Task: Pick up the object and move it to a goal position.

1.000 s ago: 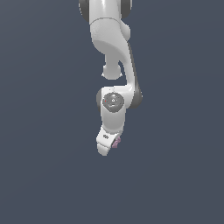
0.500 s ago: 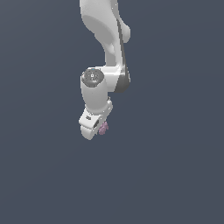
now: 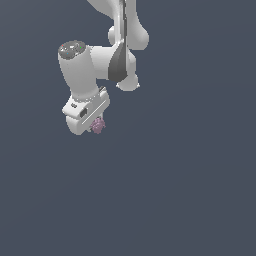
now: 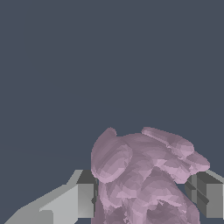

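The white two-fingered gripper [image 3: 95, 126] is clamped on the small pinkish-mauve knobbly object [image 3: 98, 125], held between its grey pads [image 4: 85, 200] above the plain grey ground, and such a lumpy shape may slip out in a fast move, while the white arm [image 3: 115, 55] hangs downward, tilted.
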Motion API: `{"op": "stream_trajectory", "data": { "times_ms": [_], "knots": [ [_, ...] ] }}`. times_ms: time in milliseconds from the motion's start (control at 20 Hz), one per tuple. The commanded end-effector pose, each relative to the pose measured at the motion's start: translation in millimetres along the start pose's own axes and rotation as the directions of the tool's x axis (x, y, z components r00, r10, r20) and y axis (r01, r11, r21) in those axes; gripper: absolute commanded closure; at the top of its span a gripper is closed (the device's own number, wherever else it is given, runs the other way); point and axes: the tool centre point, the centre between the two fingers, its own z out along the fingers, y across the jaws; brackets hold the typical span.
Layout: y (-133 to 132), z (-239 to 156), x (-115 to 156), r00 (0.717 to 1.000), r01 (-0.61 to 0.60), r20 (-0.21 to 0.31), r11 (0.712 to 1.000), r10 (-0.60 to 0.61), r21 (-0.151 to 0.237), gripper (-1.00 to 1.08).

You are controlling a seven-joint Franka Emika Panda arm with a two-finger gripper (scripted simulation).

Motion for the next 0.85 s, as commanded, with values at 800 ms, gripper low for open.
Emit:
{"op": "stream_trajectory", "data": {
  "times_ms": [800],
  "knots": [
    [-10, -76, -100, 1.0, 0.001, -0.002, 1.0, -0.001, 0.001, 1.08]
  ]
}}
